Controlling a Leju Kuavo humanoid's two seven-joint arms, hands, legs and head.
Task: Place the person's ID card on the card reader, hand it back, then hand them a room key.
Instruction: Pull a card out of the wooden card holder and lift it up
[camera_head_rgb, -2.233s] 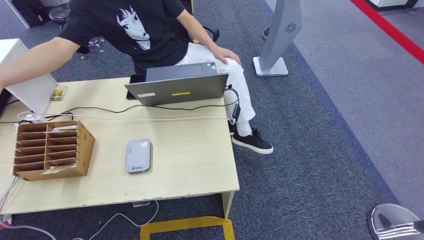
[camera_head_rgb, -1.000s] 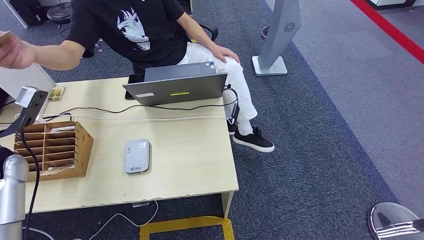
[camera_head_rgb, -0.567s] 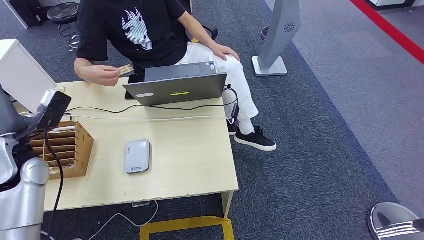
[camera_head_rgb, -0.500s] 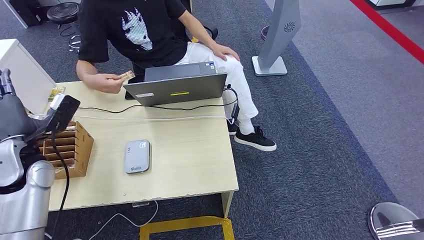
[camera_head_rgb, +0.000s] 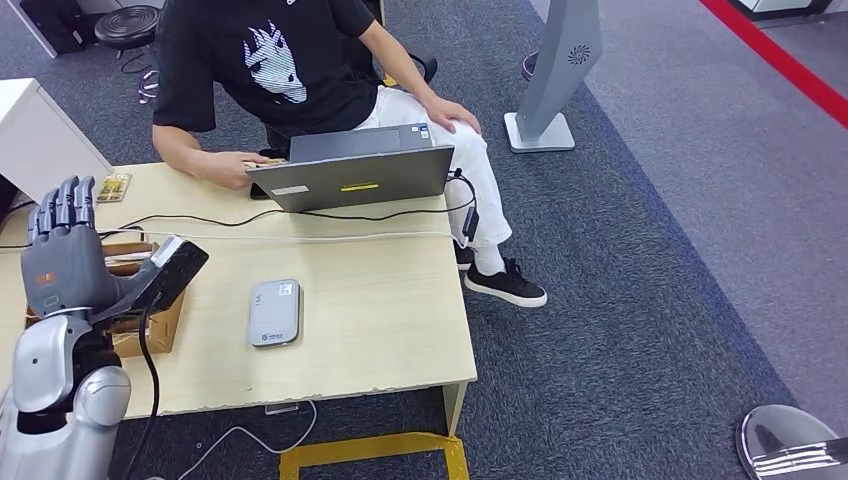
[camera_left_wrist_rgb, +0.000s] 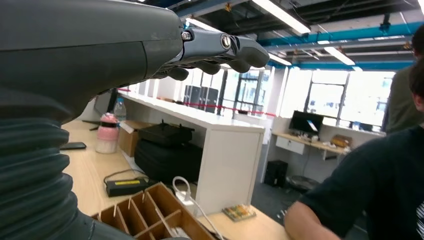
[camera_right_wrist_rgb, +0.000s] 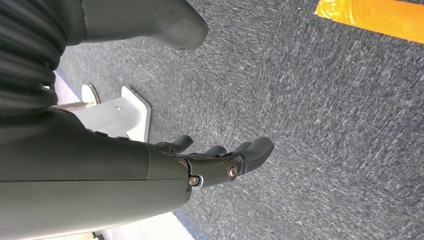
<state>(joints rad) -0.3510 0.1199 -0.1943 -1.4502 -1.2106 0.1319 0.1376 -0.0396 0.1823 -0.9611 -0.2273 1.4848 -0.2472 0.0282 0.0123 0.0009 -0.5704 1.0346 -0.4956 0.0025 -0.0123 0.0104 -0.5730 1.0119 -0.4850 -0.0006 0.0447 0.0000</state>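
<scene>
In the person's hand, well beyond left hand (camera_head_rgb: 62, 262): ID card (camera_head_rgb: 262, 163).

The card reader (camera_head_rgb: 275, 312), a flat grey box with rounded corners and a small pale window at its far end, is lying face up on the desk (camera_head_rgb: 380, 330), near the front edge and well apart from the laptop. The ID card (camera_head_rgb: 262, 162), a small tan card, is sitting in the person's hand (camera_head_rgb: 232, 168) at the far edge of the desk, just beside the laptop's left corner; its face is too small to read.
</scene>
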